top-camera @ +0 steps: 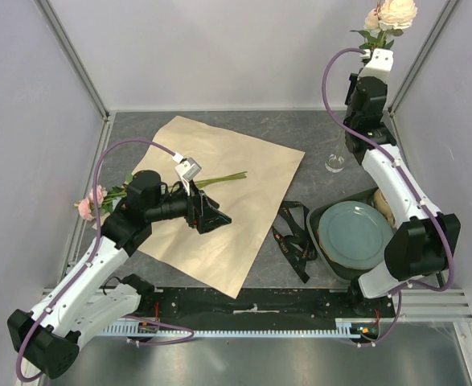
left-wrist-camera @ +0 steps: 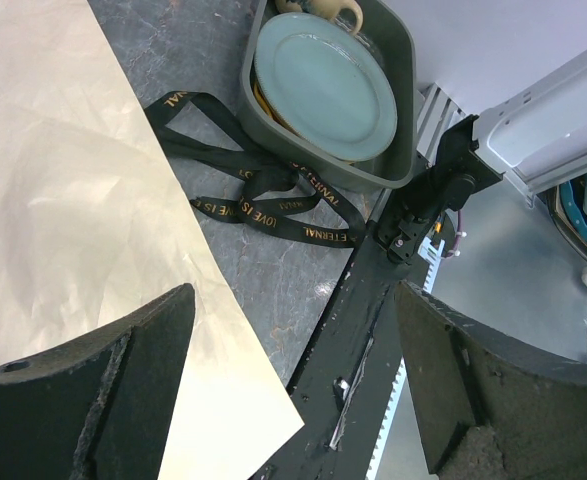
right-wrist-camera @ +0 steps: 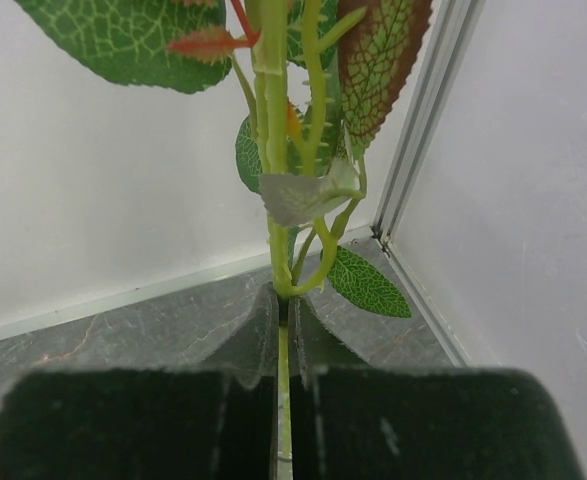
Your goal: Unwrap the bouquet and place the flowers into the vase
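Note:
The bouquet is apart: its tan paper lies flat and the black ribbon sits loose on the table. Pink flowers lie at the paper's left edge, with green stems reaching across it. My left gripper hovers open over the paper, and in the left wrist view it holds nothing. My right gripper is raised high at the back right, shut on the green stem of a cream rose. The clear glass vase stands below it, on the table.
A dark bin at the right holds a pale green plate and a beige mug. The ribbon lies between the paper and the bin. Walls enclose the back and both sides.

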Robot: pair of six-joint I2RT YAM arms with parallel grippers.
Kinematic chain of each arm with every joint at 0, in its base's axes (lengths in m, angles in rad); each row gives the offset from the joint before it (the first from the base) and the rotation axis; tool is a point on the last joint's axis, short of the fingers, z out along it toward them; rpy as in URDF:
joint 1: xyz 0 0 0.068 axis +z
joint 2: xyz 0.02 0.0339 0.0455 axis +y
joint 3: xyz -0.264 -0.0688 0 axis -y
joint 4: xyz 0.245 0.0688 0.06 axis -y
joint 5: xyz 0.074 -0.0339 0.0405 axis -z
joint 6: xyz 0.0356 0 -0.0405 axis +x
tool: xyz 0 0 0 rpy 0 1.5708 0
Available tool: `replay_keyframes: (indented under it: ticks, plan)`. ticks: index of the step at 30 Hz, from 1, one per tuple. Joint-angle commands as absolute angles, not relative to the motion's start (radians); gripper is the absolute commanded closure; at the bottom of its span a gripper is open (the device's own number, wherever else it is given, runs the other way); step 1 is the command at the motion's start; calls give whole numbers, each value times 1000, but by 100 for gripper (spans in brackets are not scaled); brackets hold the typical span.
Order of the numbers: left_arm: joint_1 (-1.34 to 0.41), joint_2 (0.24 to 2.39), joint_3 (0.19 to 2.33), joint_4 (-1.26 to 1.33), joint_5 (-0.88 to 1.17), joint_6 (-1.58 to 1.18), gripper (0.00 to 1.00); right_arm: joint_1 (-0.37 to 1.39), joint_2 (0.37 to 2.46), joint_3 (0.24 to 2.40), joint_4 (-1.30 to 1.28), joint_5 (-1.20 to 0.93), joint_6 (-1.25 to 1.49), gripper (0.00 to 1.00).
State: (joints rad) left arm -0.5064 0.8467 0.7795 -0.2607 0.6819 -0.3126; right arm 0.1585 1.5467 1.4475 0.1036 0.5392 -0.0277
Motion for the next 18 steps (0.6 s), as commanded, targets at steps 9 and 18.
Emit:
replay_keyframes:
  ticks: [9,18]
  plan:
    - [-509,847,784,-262,676,-281,13,149,1566,1434,160,528,-12,91]
    - [-508,847,782,-264,675,-282,13,147,1563,1425,156,526,-12,83]
